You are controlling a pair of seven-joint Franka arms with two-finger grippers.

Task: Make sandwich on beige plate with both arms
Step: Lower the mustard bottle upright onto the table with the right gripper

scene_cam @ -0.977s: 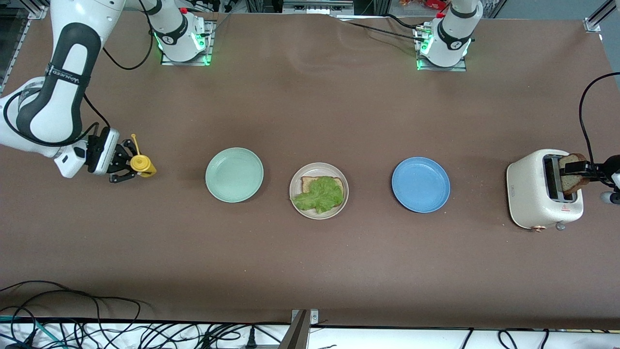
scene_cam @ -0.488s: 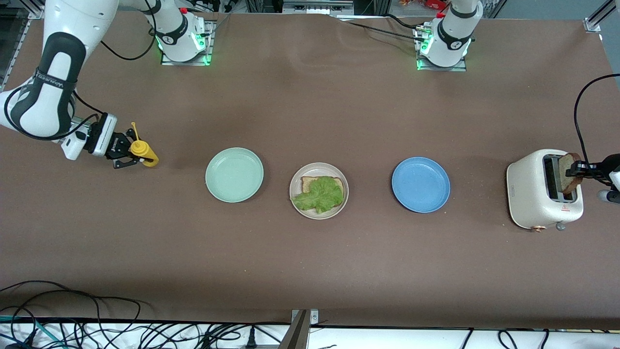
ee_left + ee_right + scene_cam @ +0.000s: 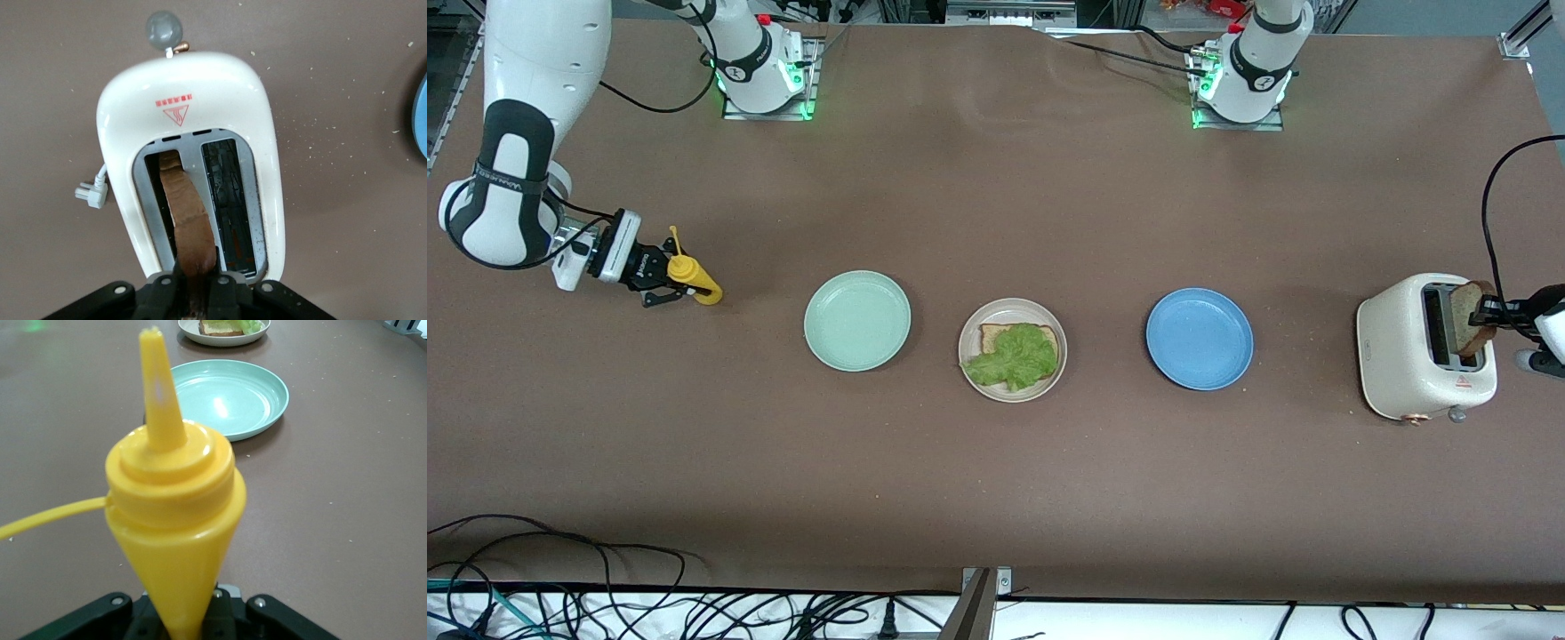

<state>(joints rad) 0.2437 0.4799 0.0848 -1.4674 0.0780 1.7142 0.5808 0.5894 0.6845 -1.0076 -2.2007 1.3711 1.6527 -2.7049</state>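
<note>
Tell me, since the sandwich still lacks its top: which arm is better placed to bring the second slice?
Left. The left gripper is shut on the bread slice in the toaster; the right gripper holds the yellow bottle.

The lower part of the bread slice point(image 3: 1469, 317) is hidden inside the toaster point(image 3: 1405, 356); the bottle point(image 3: 175, 520) base is cut off.
</note>
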